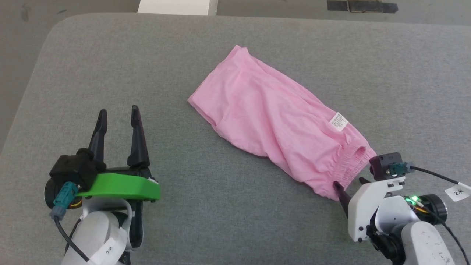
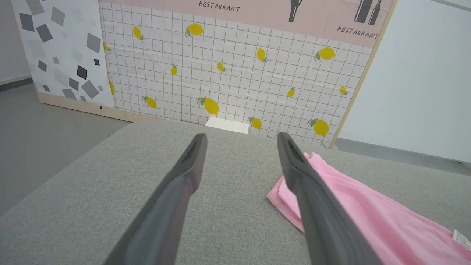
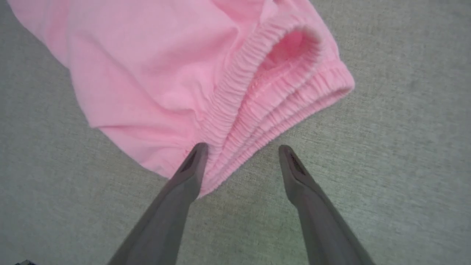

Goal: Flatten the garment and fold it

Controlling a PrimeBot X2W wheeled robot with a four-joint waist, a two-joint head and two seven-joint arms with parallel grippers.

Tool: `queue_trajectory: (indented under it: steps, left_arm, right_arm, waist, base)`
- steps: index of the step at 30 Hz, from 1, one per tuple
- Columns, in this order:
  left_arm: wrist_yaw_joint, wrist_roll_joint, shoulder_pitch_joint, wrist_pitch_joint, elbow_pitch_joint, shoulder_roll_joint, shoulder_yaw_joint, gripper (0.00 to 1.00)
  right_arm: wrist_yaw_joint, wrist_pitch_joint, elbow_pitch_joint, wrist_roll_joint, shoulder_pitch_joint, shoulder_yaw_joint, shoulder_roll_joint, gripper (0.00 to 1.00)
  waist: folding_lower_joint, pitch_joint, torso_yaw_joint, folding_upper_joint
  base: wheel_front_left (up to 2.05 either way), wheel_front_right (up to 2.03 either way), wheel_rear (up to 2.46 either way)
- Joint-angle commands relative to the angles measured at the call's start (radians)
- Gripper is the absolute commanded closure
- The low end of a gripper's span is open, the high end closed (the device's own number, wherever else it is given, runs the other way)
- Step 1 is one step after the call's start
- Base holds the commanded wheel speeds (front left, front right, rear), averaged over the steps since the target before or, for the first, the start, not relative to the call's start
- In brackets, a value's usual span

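Pink and bunched, the garment [image 1: 272, 117] lies on the grey surface [image 1: 110, 55], its long axis running diagonally from the far middle toward my right. Its waistband [image 3: 257, 106] ends at my right fingers [image 3: 184, 180], spread wide and empty, 1 tip over the elastic edge. My left fingers [image 1: 137, 140], equally wide and empty, sit well apart from the leg end, with bare surface between.

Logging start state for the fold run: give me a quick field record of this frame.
garment: pink shorts, bunched, lying diagonally on grey fabric surface
waistband: near end, by right gripper
label: white, facing up
left gripper: open, clear of shorts
right gripper: open, fingers at waistband edge
fold: not begun
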Motion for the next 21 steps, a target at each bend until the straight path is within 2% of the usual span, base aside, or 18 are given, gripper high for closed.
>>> queue_trajectory:
  steps: [1,9,10,11,16,19,20,21]
  left_arm:
    - [0.007,0.009,0.017,0.004,-0.005,-0.001,-0.004,0.0]
    - [0.007,0.008,0.009,0.005,-0.001,-0.004,-0.015,0.0]
    - [0.007,0.008,0.007,0.005,0.0,-0.004,-0.016,0.0]
    - [0.007,0.008,0.007,0.005,0.0,-0.004,-0.018,0.0]
    - [-0.003,-0.006,0.005,0.032,0.017,-0.003,-0.032,0.0]
    - [-0.018,-0.024,-0.023,0.085,0.045,-0.004,-0.049,0.0]
    - [-0.032,-0.048,-0.083,0.178,0.095,-0.013,-0.075,0.0]
    - [-0.035,-0.07,-0.114,0.226,0.127,-0.022,-0.079,0.0]
  right_arm:
    - [-0.001,-0.006,0.022,0.005,-0.015,0.002,0.003,0.0]
    - [-0.001,-0.013,0.127,0.038,-0.046,0.02,0.003,0.02]
    - [-0.001,-0.011,0.135,0.043,-0.05,0.023,0.003,0.67]
    - [-0.001,-0.011,0.138,0.045,-0.054,0.027,0.003,1.0]
    - [-0.001,-0.016,0.124,0.053,-0.067,0.039,0.003,1.0]
    - [-0.001,-0.02,0.105,0.061,-0.07,0.037,0.003,1.0]
    - [-0.001,-0.027,0.085,0.074,-0.073,0.038,0.003,1.0]
    - [-0.001,-0.031,0.075,0.079,-0.074,0.041,0.003,1.0]
  waist:
    - [0.0,0.009,0.005,0.0]
    - [0.0,0.034,0.017,0.0]
    - [0.0,0.036,0.019,0.0]
    - [0.0,0.037,0.02,0.0]
    - [0.0,0.031,0.013,0.0]
    - [0.0,0.028,0.007,0.0]
    - [0.0,0.032,0.002,0.0]
    - [0.0,0.036,-0.001,0.0]
  base:
    - [0.0,0.0,0.0]
    - [0.0,0.0,0.0]
    - [0.0,0.0,0.0]
    - [0.0,0.0,0.0]
    - [0.0,0.0,0.0]
    - [0.0,0.0,0.0]
    - [0.0,0.0,0.0]
    - [0.0,0.0,0.0]
